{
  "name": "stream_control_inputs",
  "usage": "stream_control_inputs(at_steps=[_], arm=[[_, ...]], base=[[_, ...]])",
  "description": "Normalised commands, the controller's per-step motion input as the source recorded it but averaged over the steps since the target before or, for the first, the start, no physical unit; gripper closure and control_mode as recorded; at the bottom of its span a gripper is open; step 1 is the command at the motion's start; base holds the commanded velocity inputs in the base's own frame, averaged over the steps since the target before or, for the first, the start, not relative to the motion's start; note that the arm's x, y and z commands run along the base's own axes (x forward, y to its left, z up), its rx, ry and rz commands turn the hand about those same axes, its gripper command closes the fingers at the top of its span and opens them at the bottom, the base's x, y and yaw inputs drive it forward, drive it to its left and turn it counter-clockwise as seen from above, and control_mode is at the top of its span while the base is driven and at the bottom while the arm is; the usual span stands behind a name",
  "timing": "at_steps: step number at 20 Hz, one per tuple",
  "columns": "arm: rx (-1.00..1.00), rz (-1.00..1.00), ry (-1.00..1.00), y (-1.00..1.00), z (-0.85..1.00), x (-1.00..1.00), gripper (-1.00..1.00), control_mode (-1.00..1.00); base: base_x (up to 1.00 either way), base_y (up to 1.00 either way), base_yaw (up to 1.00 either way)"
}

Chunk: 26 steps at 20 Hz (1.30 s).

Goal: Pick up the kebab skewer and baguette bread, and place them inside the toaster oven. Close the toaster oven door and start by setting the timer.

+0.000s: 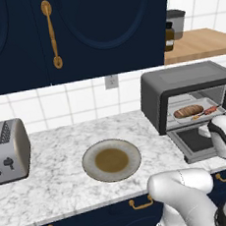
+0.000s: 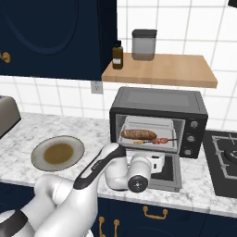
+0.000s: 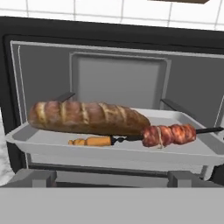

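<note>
The toaster oven (image 1: 180, 76) (image 2: 157, 99) stands at the back right of the counter with its door (image 1: 197, 143) (image 2: 169, 178) dropped flat. On the tray (image 3: 109, 153) inside lies the baguette bread (image 1: 188, 111) (image 2: 138, 134) (image 3: 87, 118). The kebab skewer (image 1: 206, 112) (image 2: 157, 140) (image 3: 168, 134) rests just in front of it. My gripper (image 2: 156, 163) (image 3: 110, 177) hovers low over the open door, pointing into the oven. Its fingers are spread wide and hold nothing.
A brown-centred plate (image 1: 111, 159) (image 2: 58, 153) sits mid-counter, left of the oven. A silver toaster (image 1: 8, 150) stands at the far left. Stove burners (image 2: 227, 155) lie to the right. The oven's knobs (image 2: 190, 138) are on its right face. A wooden shelf (image 2: 159, 69) hangs above.
</note>
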Motion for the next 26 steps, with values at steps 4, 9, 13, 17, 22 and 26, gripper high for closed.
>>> stream_control_inputs(at_steps=[4,9,13,17,22,26], arm=[[0.03,0.0,0.0,-0.09,-0.07,0.38,-1.0,-1.0],[0.03,0.0,0.0,-0.08,-0.16,0.23,-1.0,-1.0],[0.02,0.0,0.0,-0.06,-0.14,0.19,-1.0,-1.0],[0.02,0.0,0.0,-0.04,0.0,0.26,-1.0,-1.0],[0.01,0.0,0.0,-0.07,0.0,0.16,-1.0,-1.0],[0.0,0.0,0.0,0.0,0.0,0.21,-1.0,-1.0]], base=[[0.0,0.0,0.0],[0.0,0.0,0.0],[0.0,0.0,0.0],[0.0,0.0,0.0],[0.0,0.0,0.0],[0.0,0.0,0.0]])
